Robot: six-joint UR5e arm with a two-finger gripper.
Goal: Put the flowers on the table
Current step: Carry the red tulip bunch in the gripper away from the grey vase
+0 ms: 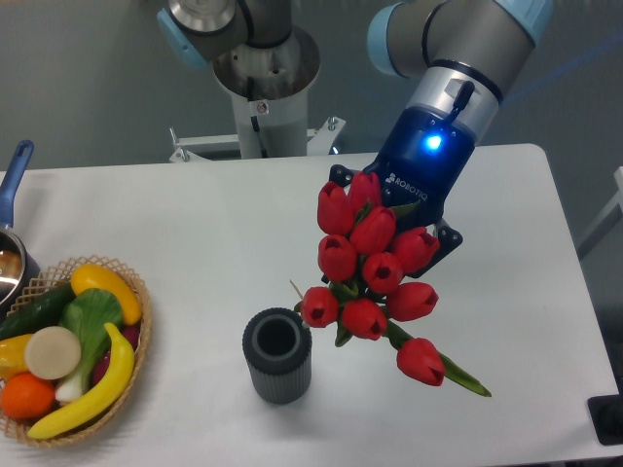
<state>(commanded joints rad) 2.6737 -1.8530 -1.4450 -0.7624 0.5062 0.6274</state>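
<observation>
Stretching across most of the view is the table (pixel 195 224), a smooth white top with rounded corners, and behind it a plain grey wall is closing off the room. One grey arm base (pixel 265 73) is standing at the far edge. One bunch of flowers (pixel 375 277) is hanging above the right half of the table, blooms facing the camera; ten red tulip heads are showing, with green stems and leaves trailing toward the lower right. The gripper (pixel 394 229) is sitting directly behind the blooms, its fingertips hidden by them, so I cannot tell whether the jaws are clamping the stems or standing apart. Its blue body is glowing with one small light and is carrying the word ROBOTIQ in white. One dark grey ribbed vase (pixel 277 355) is standing upright just left of the lowest tulips. One wicker basket (pixel 134 292) of fruit and vegetables is resting at the left edge, with one banana (pixel 92 389) lying across it. One blue-handled pot (pixel 12 195) is peeking in at far left.
</observation>
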